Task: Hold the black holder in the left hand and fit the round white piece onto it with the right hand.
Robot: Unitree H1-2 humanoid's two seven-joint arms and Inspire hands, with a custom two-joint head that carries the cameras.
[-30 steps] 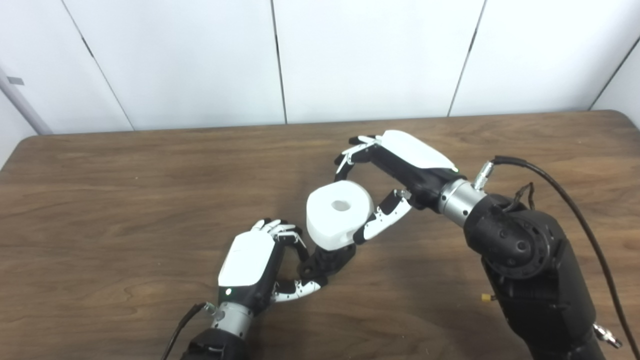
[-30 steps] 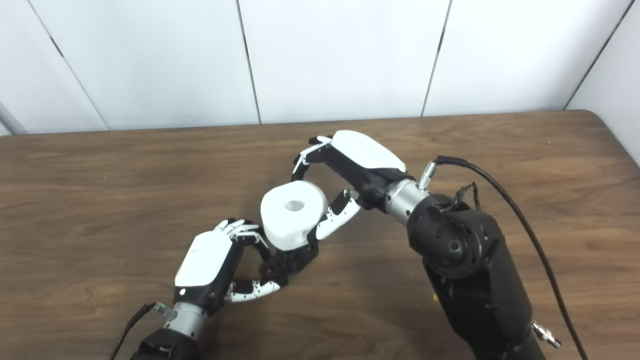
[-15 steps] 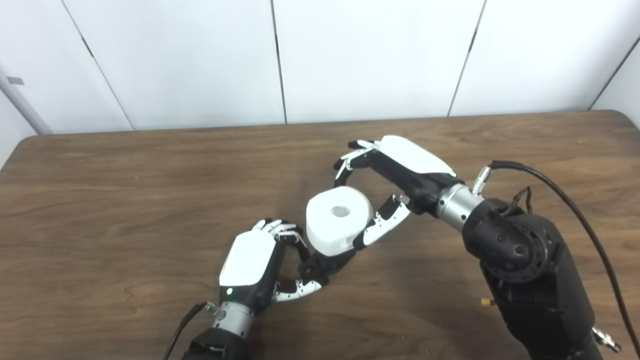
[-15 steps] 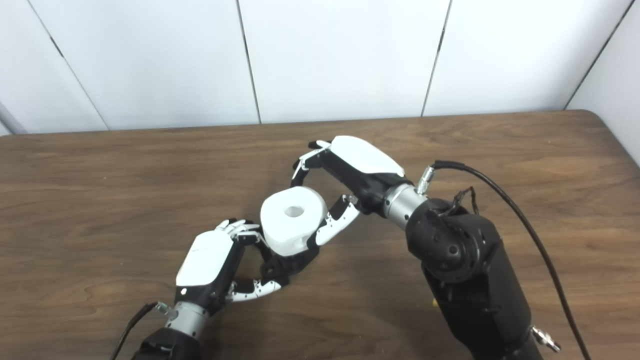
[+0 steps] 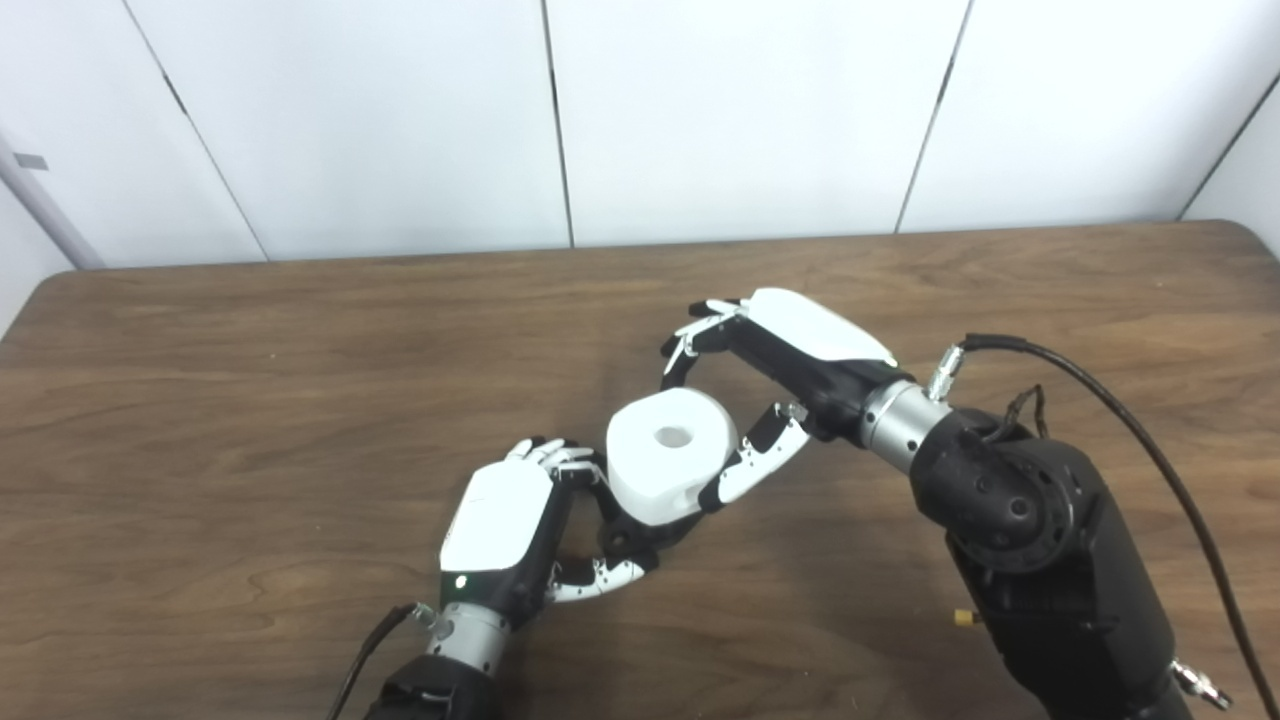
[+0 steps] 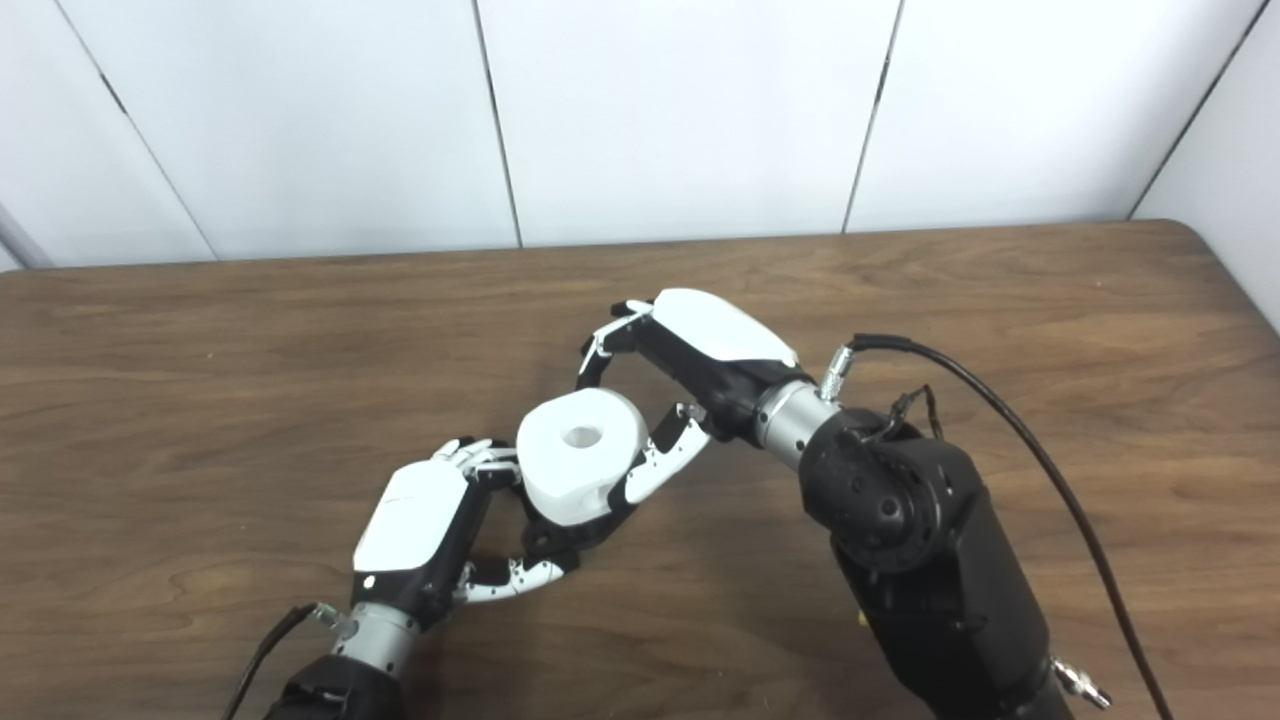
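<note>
My left hand (image 5: 505,530) is at the lower middle of the table, shut on the black holder (image 5: 632,537), of which only a small dark part shows between its fingers and thumb. The round white piece (image 5: 665,455), a thick ring with a centre hole, sits right above the holder and covers most of it. My right hand (image 5: 775,370) is shut on the round white piece, thumb on its near right side and fingers (image 5: 690,340) curled behind it. The same grasp shows in the right eye view (image 6: 580,455).
The brown wooden table (image 5: 250,400) stretches all around both hands. A black cable (image 5: 1120,400) loops from the right forearm (image 5: 1020,540). White wall panels stand behind the table's far edge.
My right hand has lowered the round white piece down and slightly left onto the black holder, so less of the holder shows. My left hand has stayed in place.
</note>
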